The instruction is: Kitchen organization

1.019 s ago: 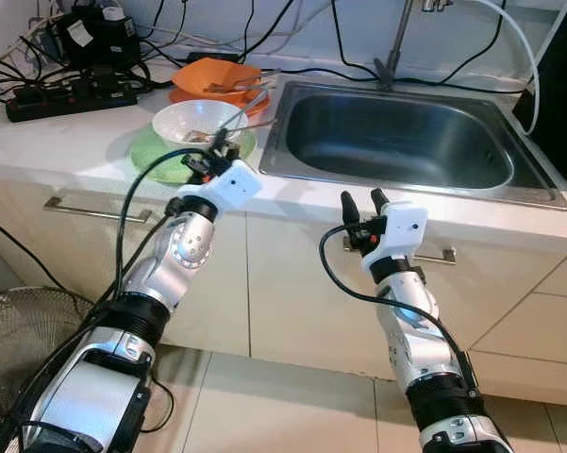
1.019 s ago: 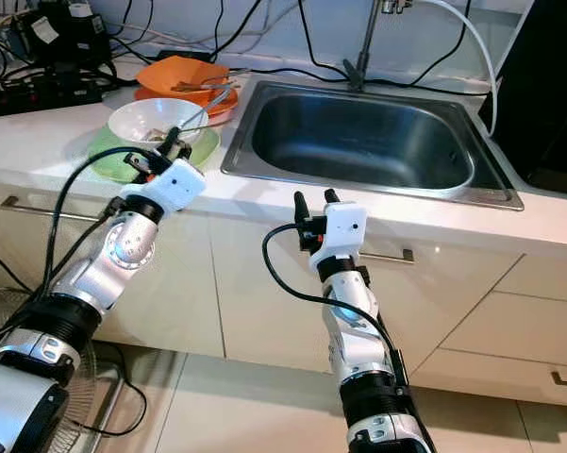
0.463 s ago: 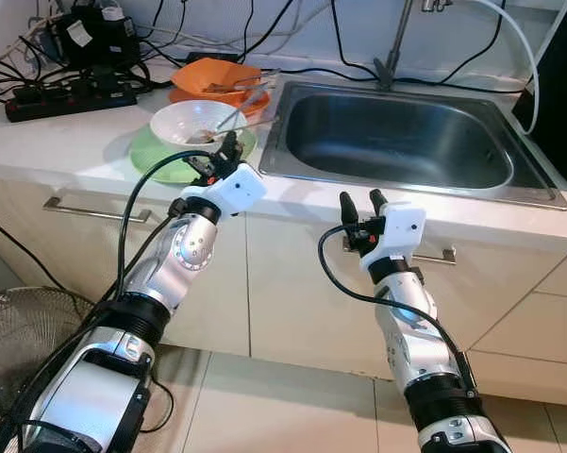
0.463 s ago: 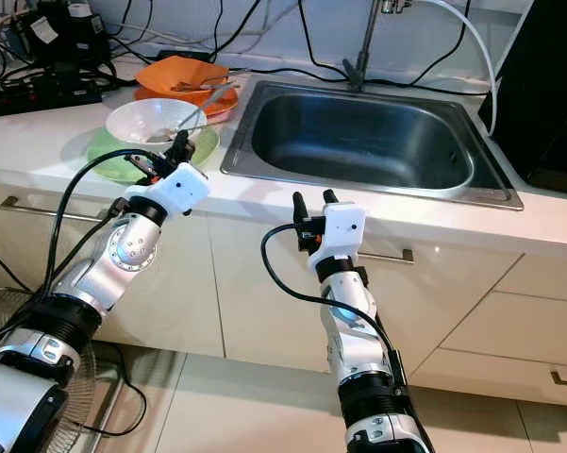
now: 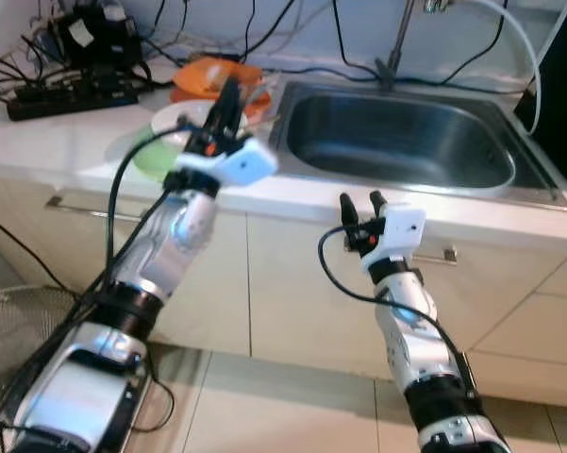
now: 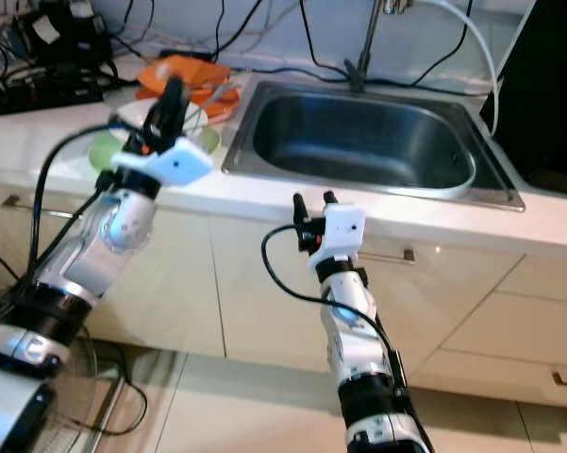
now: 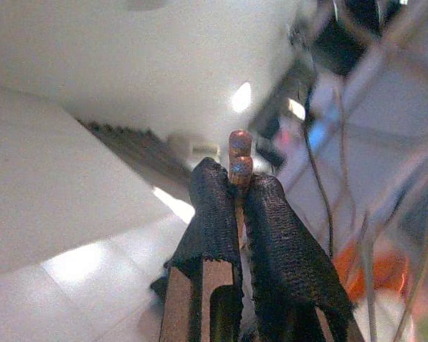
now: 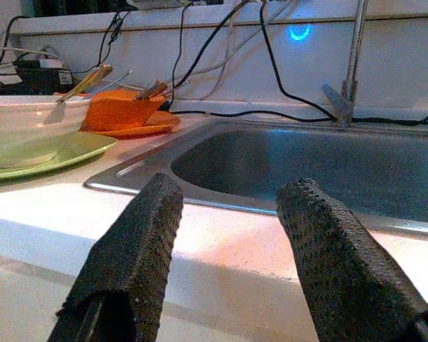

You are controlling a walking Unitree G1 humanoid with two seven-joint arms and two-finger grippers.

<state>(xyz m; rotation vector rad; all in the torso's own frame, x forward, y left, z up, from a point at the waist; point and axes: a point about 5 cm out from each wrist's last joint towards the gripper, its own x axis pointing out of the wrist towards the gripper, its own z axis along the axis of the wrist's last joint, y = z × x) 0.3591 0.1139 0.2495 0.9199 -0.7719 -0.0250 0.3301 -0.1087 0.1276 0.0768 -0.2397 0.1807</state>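
sink [image 5: 406,142]: biggest thing here, steel basin sunk in the counter, sitting around 1 o'clock from the right arm. Nothing in it that I can make out.

counter [image 5: 66,142]: white top, with the dishes piled at about 11 o'clock from the sink's near-left corner.

dishes: green plate [image 8: 71,148] with a white bowl [image 8: 21,114] on it, a utensil leaning in the bowl, and an orange bowl and plate [image 8: 121,110] just behind. Looks like these are what needs sorting.

left gripper [image 5: 219,106]: this is the change. Half a second back it hung low at the counter edge, now it's swung up over the dishes and points to 12. In the left wrist view the fingers [image 7: 215,206] are pinched together on a thin stick with a small reddish knobby tip [image 7: 239,155]. Can't tell what it is, maybe a chopstick.

right gripper [image 5: 361,203]: hasn't budged, parked in front of the counter edge below the sink, pads spread apart, nothing held.

my read: something thin just got lifted off the dish pile, so probably heading toward the sink or wherever.
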